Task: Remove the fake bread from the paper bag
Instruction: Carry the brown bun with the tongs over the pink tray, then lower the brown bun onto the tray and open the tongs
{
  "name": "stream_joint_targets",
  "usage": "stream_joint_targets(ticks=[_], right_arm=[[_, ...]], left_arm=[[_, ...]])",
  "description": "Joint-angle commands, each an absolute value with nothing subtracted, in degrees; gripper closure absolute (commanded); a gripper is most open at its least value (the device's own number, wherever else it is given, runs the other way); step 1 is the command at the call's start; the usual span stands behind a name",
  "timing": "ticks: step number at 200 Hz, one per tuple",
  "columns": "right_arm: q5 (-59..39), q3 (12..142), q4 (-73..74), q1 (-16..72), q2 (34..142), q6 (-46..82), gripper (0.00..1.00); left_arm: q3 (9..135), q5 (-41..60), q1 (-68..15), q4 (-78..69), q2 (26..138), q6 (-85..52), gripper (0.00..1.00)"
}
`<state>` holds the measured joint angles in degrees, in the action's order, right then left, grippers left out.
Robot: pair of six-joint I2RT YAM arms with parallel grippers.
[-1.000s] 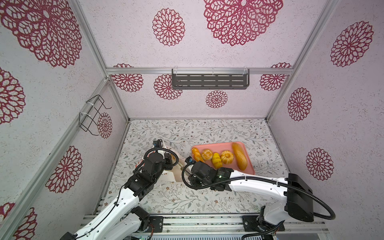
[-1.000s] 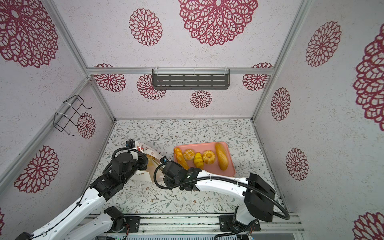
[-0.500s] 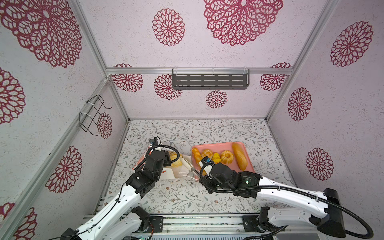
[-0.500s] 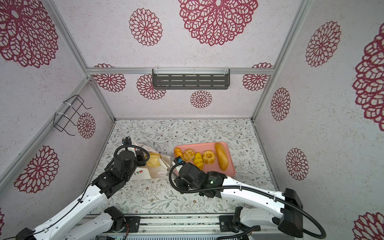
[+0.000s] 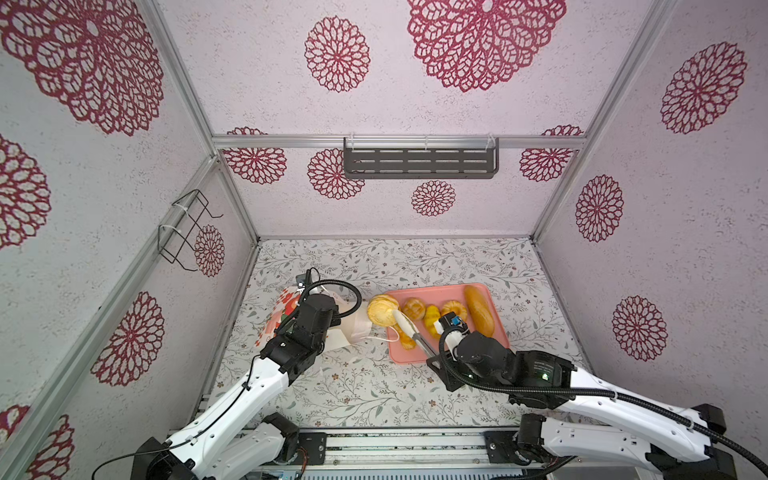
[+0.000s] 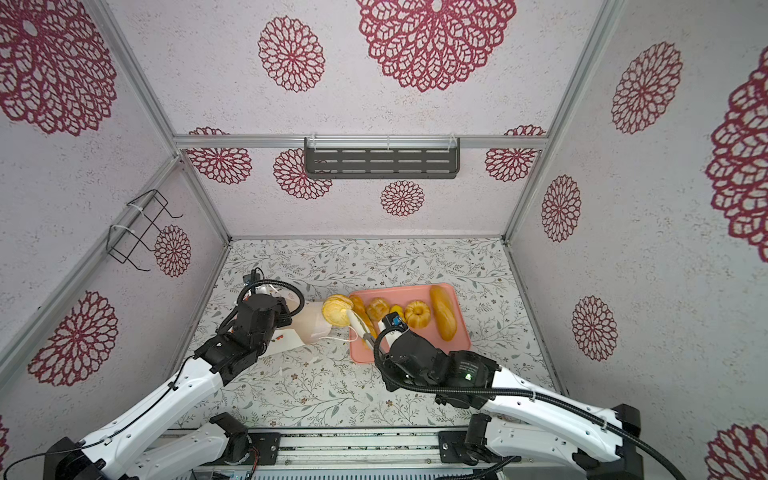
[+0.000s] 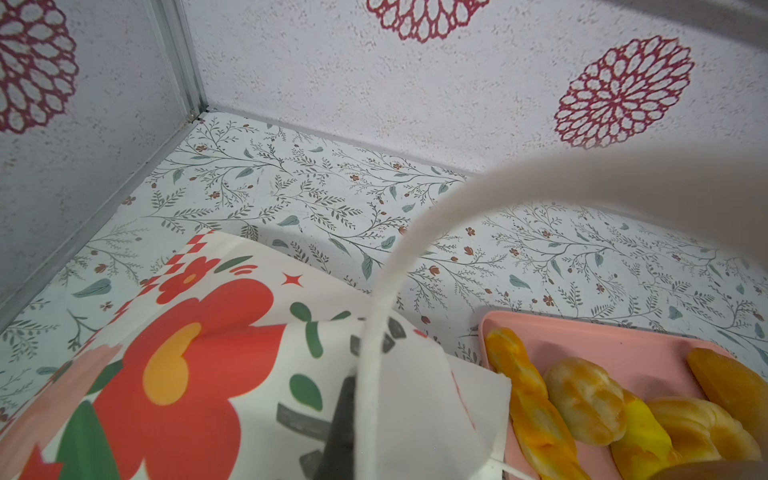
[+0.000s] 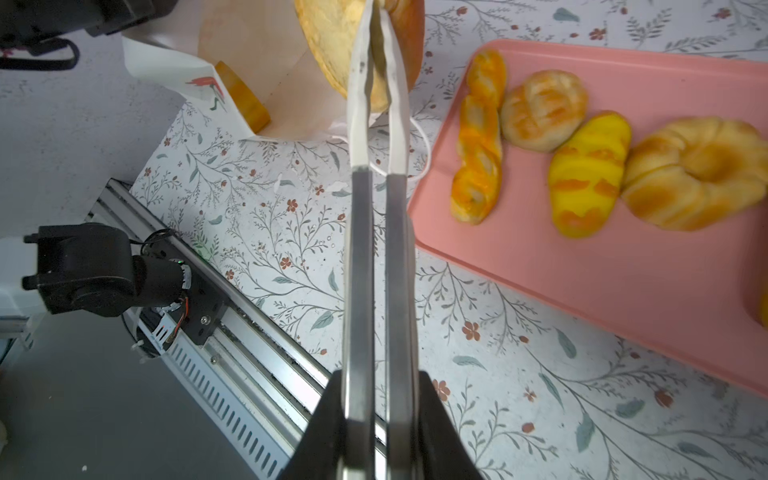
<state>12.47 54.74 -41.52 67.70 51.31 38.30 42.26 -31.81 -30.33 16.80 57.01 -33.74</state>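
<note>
Right gripper (image 8: 376,12): the two long thin fingers are pinched together on the edge of a big round bun (image 5: 381,309). It's held right at the mouth of the paper bag (image 7: 187,353), between the bag and the pink tray (image 8: 582,282). The far side of the bun is cut off in the right wrist view.

Left gripper (image 7: 345,399) is clamped closed at the bag's top edge, where a white cord handle (image 7: 399,257) comes out. Only one dark finger shows there. The blurry cord covers the rest, and in both top views the wrist hides the fingertips.

The bag lies on its side on the floral table (image 5: 353,386), mouth toward the tray. One more orange bread piece (image 8: 243,95) pokes out from inside, half hidden by the paper.

On the tray there's a twisted stick (image 8: 478,137), a small roll (image 8: 544,110), a yellow bread (image 8: 586,174), a ring bun (image 8: 698,170) and a long loaf (image 5: 478,309). The loaf is almost entirely cut off in the right wrist view.

As for writing, the bag has a big red flower print and some dark grey strokes near the finger in the left wrist view. They might be lettering, but I can't read them. There are small orange marks on the bag's side in a top view, too tiny to make out.
</note>
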Motion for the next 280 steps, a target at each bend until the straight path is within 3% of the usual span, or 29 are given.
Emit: stream_joint_targets(ticks=[1,45,100,159,200,280], right_arm=[[21.4,56.9,-51.8,67.8,48.0,44.2,1.00],[30.2,57.3,-72.7,67.8,47.9,55.7,1.00],[31.7,57.1,-79.9,67.7,47.8,62.4,1.00],[29.8,53.8,-75.9,67.4,51.4,60.2,1.00],[26.4,52.1,-70.1,62.4,53.8,53.5,1.00],[30.3,51.9,-62.4,54.4,59.9,45.6,1.00]], left_arm=[[42.3,-32.0,-29.7,19.0,56.6,-35.1,1.00],[40.3,-31.3,-29.6,20.9,52.6,-35.3,1.00],[37.7,-31.2,-29.5,24.5,45.4,-35.8,1.00],[36.4,-30.0,-29.5,25.8,42.0,-37.4,1.00],[36.3,-29.0,-29.5,25.9,41.7,-37.9,1.00],[37.3,-26.0,-29.5,27.2,41.8,-37.5,1.00]])
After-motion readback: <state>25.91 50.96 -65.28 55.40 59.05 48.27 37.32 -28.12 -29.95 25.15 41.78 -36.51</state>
